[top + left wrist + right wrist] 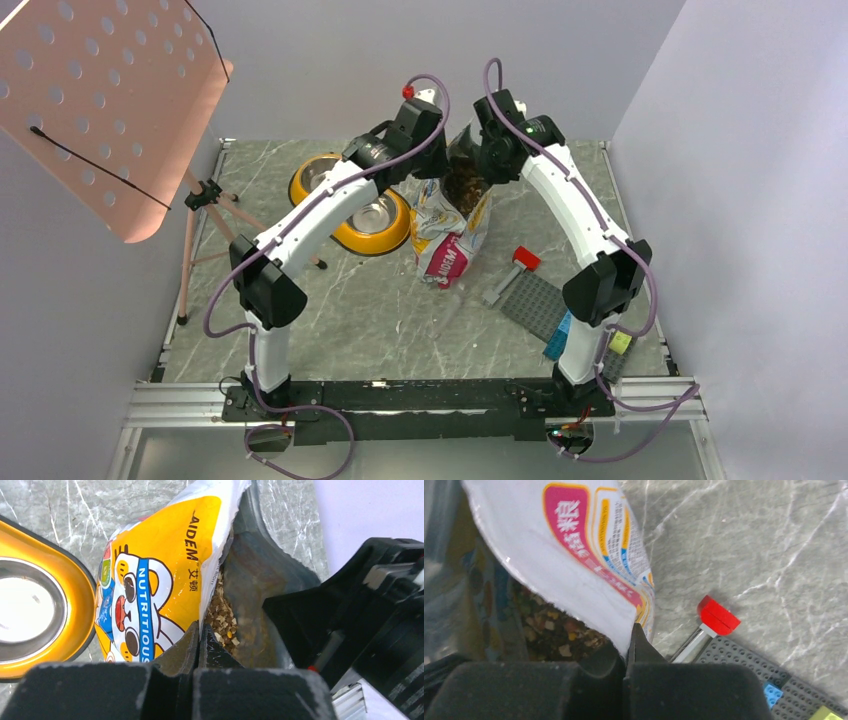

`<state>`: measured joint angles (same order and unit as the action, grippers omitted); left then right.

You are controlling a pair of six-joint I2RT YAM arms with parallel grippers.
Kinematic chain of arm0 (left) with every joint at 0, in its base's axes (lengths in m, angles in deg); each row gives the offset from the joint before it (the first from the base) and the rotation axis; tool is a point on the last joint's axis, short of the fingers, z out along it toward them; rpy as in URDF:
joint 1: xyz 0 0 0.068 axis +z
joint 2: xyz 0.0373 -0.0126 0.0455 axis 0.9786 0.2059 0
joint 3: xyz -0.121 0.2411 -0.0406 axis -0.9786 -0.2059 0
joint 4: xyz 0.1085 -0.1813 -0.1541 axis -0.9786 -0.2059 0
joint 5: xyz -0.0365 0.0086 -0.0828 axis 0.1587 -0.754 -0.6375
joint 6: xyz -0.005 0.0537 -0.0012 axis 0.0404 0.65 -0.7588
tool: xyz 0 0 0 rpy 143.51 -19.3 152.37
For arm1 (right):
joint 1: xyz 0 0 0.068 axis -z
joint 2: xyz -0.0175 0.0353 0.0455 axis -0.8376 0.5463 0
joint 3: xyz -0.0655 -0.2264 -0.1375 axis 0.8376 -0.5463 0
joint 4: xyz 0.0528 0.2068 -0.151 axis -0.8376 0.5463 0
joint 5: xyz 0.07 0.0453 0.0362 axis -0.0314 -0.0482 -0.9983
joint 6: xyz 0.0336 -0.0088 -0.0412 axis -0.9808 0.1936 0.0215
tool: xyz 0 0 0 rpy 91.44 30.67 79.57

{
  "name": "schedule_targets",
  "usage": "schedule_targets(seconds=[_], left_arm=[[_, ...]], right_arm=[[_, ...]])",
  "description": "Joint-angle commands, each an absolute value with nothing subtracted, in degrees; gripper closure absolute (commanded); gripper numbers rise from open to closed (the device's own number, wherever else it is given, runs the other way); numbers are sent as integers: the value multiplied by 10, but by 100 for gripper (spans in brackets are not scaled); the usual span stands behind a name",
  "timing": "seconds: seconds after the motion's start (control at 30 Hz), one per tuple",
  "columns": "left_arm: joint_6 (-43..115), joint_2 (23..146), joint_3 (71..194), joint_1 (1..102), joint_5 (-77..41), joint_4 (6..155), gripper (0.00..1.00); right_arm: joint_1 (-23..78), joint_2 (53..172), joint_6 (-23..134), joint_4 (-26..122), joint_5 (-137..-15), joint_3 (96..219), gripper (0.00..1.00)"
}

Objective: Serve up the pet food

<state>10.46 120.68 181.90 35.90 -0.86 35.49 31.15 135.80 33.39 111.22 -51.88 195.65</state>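
Observation:
The glossy white, pink and yellow cat-printed bag stands open near the table's middle, held up at its mouth by both arms. Brown kibble, the pet food, fills its mouth. My left gripper is shut on the bag's left rim, the yellow cat panel on one side and pet food on the other. My right gripper is shut on the opposite rim, pinching the white and pink panel, with pet food inside.
A yellow double bowl with two steel cups sits left of the bag, partly under the left arm; one cup shows in the left wrist view. A red-headed tool and a grey studded plate lie right. A pink perforated stand rises far left.

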Motion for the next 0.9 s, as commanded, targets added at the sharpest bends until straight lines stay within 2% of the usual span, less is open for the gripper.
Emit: schedule_targets(seconds=[0.0,0.13,0.2,0.3,0.43,0.5,0.7,0.87], left_arm=[[66,1156,1819,387,-49,381,100],[68,1163,1837,403,-86,381,100],[69,1178,1863,406,-98,375,100],[67,1198,1891,407,-121,390,100],[73,1205,1886,407,-119,393,100],[75,1183,1833,410,-113,397,100],[76,1046,1569,438,-102,435,100],[107,996,1534,454,-102,406,100]], right_arm=[[348,1377,368,1100,-447,2084,100],[366,1449,437,1148,-414,2281,100],[368,1451,469,1127,-406,2300,100],[369,1396,497,1047,-392,2227,100],[356,1346,536,979,-453,2138,100],[341,1338,535,981,-471,2094,100],[236,1300,527,964,-471,1965,100],[196,1302,517,964,-503,1958,100]])
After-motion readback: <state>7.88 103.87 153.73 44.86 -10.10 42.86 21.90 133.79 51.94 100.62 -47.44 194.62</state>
